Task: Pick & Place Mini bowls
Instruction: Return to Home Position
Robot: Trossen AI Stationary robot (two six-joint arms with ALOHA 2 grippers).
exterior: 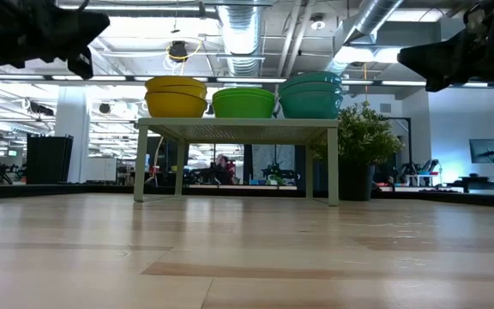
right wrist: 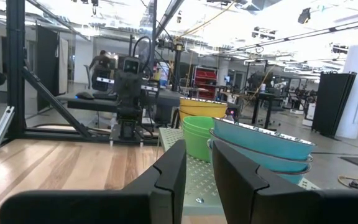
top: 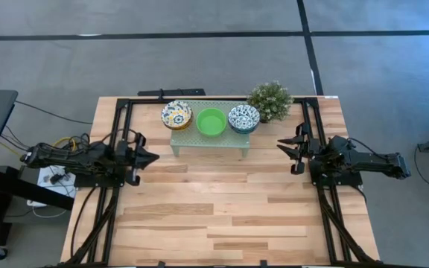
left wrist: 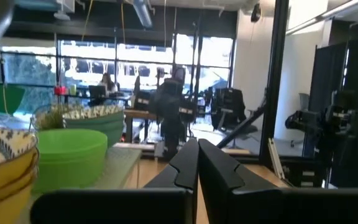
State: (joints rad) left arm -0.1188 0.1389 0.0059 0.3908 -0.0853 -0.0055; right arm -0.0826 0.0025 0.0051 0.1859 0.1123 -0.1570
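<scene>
The mini bowls stand in three stacks on a pale green perforated stand [top: 208,141] at the table's far middle. One stack is yellow with a blue-yellow pattern [top: 176,115], one plain green [top: 211,122], one teal with a blue pattern [top: 243,118]. Each stack rests by its base on the stand's top. My left gripper [top: 155,156] hovers left of the stand, shut and empty, pointing toward the table's right. My right gripper [top: 280,143] hovers right of the stand, slightly open and empty, pointing toward the table's left. Both grippers are well above the table in the low view, the left [exterior: 88,39] and the right [exterior: 410,56].
A small potted green plant [top: 270,100] stands at the stand's far right, close to the teal stack. Black frame rails [top: 125,112] run along the table's left, right and far edges. Bare wooden table top [top: 214,208] lies in front of the stand.
</scene>
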